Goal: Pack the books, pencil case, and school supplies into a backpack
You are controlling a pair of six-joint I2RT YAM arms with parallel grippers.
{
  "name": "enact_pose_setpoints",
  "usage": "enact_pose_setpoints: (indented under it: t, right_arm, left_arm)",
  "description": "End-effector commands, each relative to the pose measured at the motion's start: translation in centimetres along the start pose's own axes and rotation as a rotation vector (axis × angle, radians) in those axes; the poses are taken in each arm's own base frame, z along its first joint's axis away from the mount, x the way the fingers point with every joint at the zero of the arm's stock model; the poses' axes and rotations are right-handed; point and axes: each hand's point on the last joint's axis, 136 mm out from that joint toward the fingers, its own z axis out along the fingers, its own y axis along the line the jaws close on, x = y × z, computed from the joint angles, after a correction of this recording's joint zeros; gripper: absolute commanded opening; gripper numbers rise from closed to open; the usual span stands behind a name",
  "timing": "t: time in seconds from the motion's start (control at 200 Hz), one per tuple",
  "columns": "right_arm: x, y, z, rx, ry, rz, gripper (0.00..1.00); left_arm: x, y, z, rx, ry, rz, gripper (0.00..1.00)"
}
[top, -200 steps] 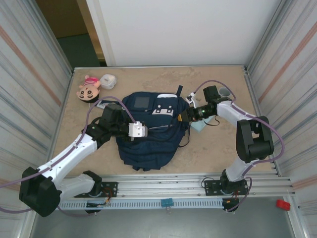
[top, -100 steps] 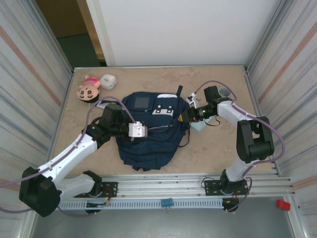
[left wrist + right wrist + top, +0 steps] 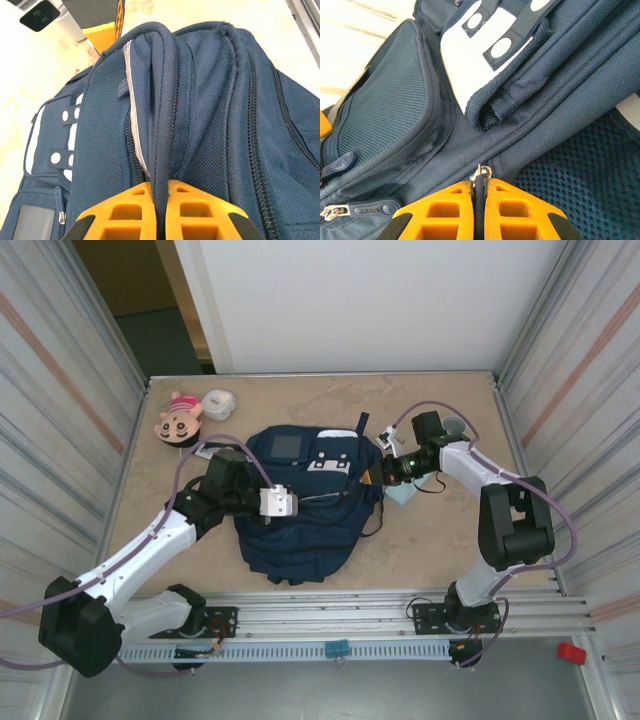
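The navy backpack (image 3: 300, 525) lies flat in the middle of the table, its grey and white patches toward the far side. My left gripper (image 3: 298, 502) is shut on a raised piped seam of the backpack (image 3: 210, 100), and the seam runs between the orange fingers (image 3: 125, 210). My right gripper (image 3: 375, 476) is at the bag's right side, shut on a dark zipper pull (image 3: 481, 175) with a small metal ring. A pale blue pad (image 3: 402, 497) of the school supplies lies beside the bag, partly under the right arm. The books and pencil case are out of view.
A pink doll head (image 3: 178, 418) and a pale round container (image 3: 218, 404) sit at the far left corner. A grey cup (image 3: 455, 425) stands behind the right arm. Striped curtains close in both sides of the table (image 3: 430, 540).
My right gripper has closed onto the zipper pull and edged slightly toward the far side. The left arm and the backpack have stayed where they were.
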Motion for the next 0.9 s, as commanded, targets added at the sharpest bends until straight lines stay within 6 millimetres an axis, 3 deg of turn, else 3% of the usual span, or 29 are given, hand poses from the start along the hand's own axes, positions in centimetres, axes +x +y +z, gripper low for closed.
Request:
enact_pose_setpoints:
  t: [0.0,0.215,0.551,0.897]
  right_arm:
    - [-1.1,1.5,-1.4,0.025,-0.033,-0.064,0.0]
    - [-1.0,2.9,-2.2,0.127,-0.044,-0.165,0.0]
    - [0.1,7.3,-3.0,0.215,-0.072,-0.323,0.0]
    - [2.3,11.2,-3.1,0.242,-0.118,-0.397,0.0]
  left_arm:
    - [-1.1,2.4,-0.7,-0.102,-0.029,0.014,0.0]
    - [-1.2,3.7,-0.8,-0.165,-0.025,-0.118,0.0]
    - [-0.2,6.2,0.2,-0.332,0.111,-0.373,0.0]
    - [-1.2,8.9,0.9,-0.447,0.083,-0.597,0.0]
